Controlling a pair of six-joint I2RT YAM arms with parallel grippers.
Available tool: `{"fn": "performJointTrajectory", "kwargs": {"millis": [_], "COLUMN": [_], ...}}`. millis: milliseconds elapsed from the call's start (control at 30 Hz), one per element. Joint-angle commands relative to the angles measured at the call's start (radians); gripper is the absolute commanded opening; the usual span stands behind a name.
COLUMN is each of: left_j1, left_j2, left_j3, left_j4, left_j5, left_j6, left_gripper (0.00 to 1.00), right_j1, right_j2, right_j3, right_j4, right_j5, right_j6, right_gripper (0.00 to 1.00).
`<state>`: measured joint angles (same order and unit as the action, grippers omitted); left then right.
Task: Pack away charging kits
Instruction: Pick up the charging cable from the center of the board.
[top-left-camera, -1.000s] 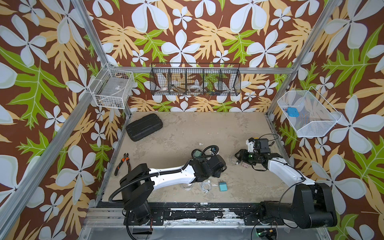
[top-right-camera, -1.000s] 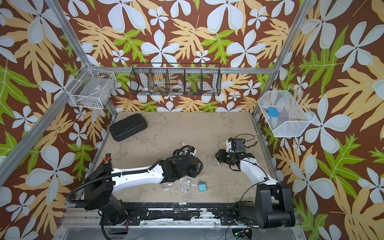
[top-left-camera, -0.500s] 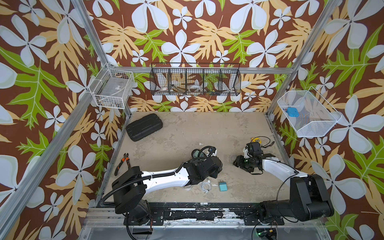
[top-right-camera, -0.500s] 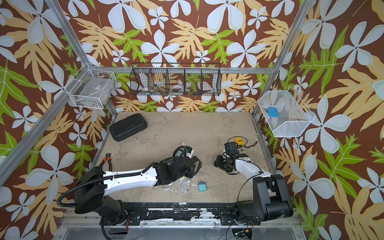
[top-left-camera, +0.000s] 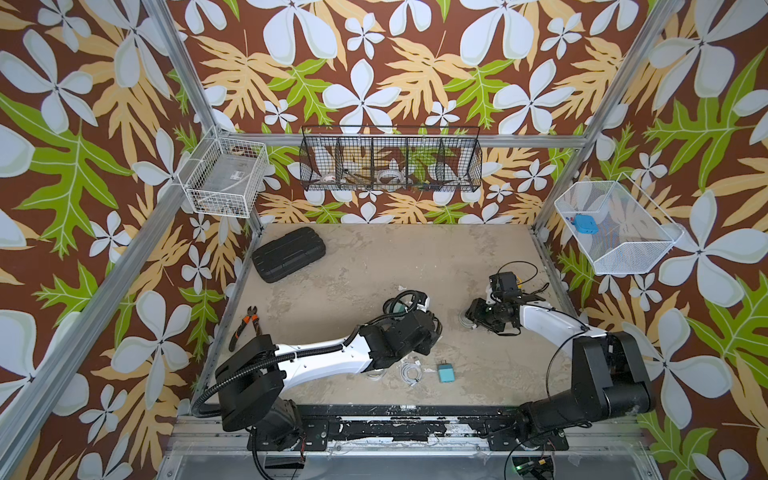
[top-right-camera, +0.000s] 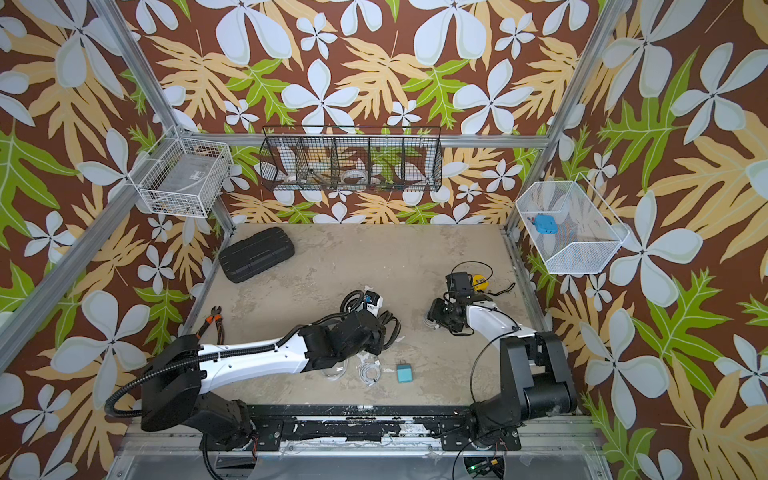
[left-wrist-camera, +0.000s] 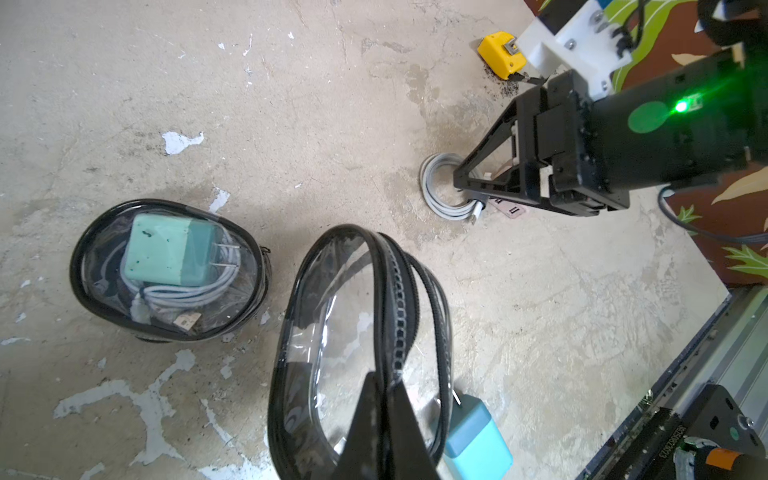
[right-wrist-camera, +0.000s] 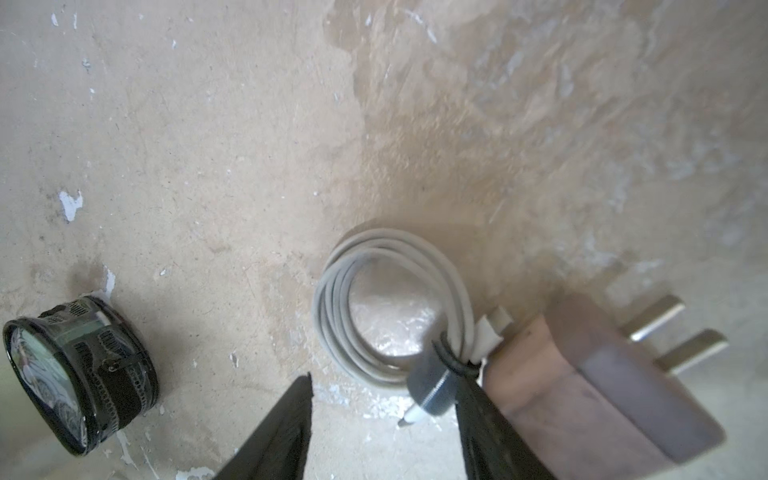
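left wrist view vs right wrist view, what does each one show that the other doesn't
Only the left wrist view: the empty pouch pinched at its rim by the shut left gripper, the teal plug and a yellow object. Only the right wrist view: the pink plug's prongs and the black tie on the coiled cable. Both: that cable at the right gripper's open jaws, the packed pouch, and the pink plug, just a sliver in the left wrist view.
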<state>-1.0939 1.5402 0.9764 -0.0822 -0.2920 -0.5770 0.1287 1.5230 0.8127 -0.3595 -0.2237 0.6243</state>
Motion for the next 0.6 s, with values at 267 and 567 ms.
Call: {"fn": "performJointTrajectory", "kwargs": {"millis": [267, 567], "left_j1": [0.012, 0.020], "left_j2": [0.003, -0.012], "left_j3": [0.018, 0.006], "left_j4": [0.055, 0.059], "left_j5": [0.017, 0.025], "left_j6": [0.028, 0.035], "left_gripper": [0.00, 0.00], "right_j1": [0.001, 0.026], "right_j2": [0.086, 0.180], "right_j3": [0.035, 0.101], "right_j4": [-0.057, -0.068], "right_j5": [0.047, 0.079], "right_j6": [-0.011, -0.034], "right_gripper": [0.54, 0.52]}}
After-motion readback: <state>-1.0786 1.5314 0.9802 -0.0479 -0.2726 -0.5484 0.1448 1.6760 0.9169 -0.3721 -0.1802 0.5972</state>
